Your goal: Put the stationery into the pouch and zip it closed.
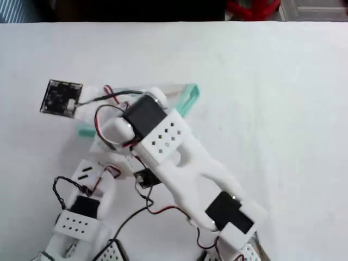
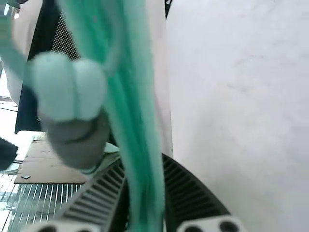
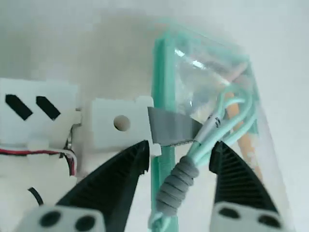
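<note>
Right wrist view: right gripper (image 3: 181, 154) has its jaws set wide, one each side of the zip pull (image 3: 176, 186), a grey ribbed toggle on teal cords; no contact evident. Left gripper (image 2: 141, 183) is clamped on the teal edge of the pouch (image 3: 207, 82), the band running btwn its ribbed jaws.

Risks, as judged:
1. R jaws close on the loose cords rather than the toggle: cords slip and the slider does not travel.
2. Pull applied off the zip line: pouch twists in the L grip and the teeth jam.
3. L grip is on a thin edge only; a hard tug could strip it out, and the pouch then drags w/ the pull.
4. The two grippers sit close together; poss. finger clash on closing.

Contents: pouch is clear-walled w/ teal trim. Inside, a wood-coloured pencil (image 3: 247, 145) lies along the wall, plus at least one other slim item, type not determinable. Nothing seen protruding across the zip. How far the zip is run: cannot tell.

High view: pouch lies on the white table (image 1: 272, 81), mostly under the arms.
</note>
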Motion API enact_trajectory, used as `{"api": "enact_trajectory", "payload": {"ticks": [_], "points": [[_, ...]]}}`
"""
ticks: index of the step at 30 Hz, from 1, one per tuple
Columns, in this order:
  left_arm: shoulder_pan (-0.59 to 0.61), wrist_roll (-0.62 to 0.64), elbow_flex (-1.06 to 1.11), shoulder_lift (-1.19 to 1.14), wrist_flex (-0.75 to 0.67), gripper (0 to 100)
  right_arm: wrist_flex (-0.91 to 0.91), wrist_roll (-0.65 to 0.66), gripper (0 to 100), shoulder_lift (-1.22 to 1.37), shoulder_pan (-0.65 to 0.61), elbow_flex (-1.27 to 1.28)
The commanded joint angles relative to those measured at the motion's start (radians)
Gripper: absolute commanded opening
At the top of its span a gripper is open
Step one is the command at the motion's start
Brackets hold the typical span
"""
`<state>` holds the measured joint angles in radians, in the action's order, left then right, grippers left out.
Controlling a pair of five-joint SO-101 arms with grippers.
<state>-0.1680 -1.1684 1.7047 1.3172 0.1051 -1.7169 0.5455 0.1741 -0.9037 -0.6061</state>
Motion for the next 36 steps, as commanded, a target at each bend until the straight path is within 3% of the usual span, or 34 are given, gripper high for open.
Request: {"api": "enact_trajectory", "payload": {"ticks": [1,16,29,36], "points": [[-0.016,-0.014,-0.006,0.013,0.002,2,-0.005,-0.112,21.2,0.044,0.001,-0.041],[-0.012,-0.015,-0.006,0.013,0.005,2,-0.005,-0.149,21.2,-0.102,0.197,-0.003],[-0.018,-0.015,-0.006,0.013,0.005,2,-0.005,-0.149,20.9,-0.042,0.104,0.107],[-0.019,-0.015,-0.006,0.013,0.005,2,-0.008,-0.153,20.8,-0.028,0.174,0.124]]}}
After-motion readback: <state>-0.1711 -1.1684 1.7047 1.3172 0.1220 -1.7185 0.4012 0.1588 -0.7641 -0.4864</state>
